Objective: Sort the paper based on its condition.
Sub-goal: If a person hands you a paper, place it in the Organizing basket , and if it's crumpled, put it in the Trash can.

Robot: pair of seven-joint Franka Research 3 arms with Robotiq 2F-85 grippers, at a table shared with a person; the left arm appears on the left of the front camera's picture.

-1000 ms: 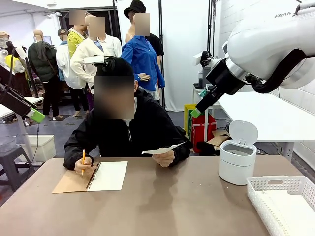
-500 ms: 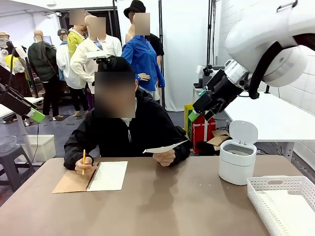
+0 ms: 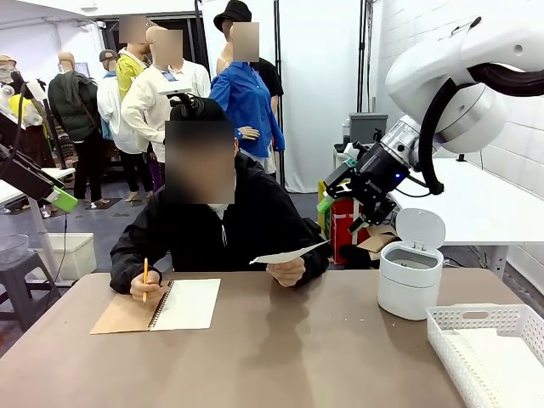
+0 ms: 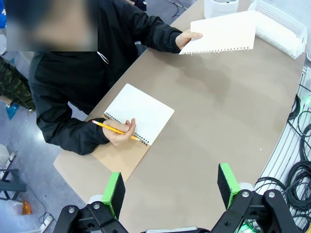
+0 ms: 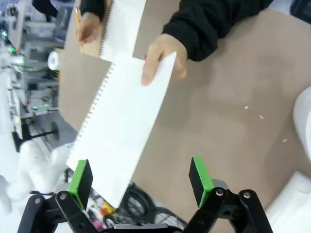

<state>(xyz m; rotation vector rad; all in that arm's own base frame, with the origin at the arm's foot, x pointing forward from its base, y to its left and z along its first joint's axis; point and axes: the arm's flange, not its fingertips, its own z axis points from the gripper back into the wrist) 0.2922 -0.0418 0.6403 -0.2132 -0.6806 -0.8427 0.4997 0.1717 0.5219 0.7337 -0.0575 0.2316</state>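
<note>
Front view: the right claw (image 3: 338, 192), jaws spread and empty, had swung down toward the offered paper (image 3: 287, 253), ready to take it.

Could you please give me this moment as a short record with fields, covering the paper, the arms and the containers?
paper: one flat white sheet with a torn perforated edge, held out above the table by the person's hand
right gripper: jaws open, aimed at the sheet, not touching it
left gripper: jaws open, high off the table's left end
person's other hand: holds a pencil on the notebook
basket: table's right end
bin: lid up
</note>
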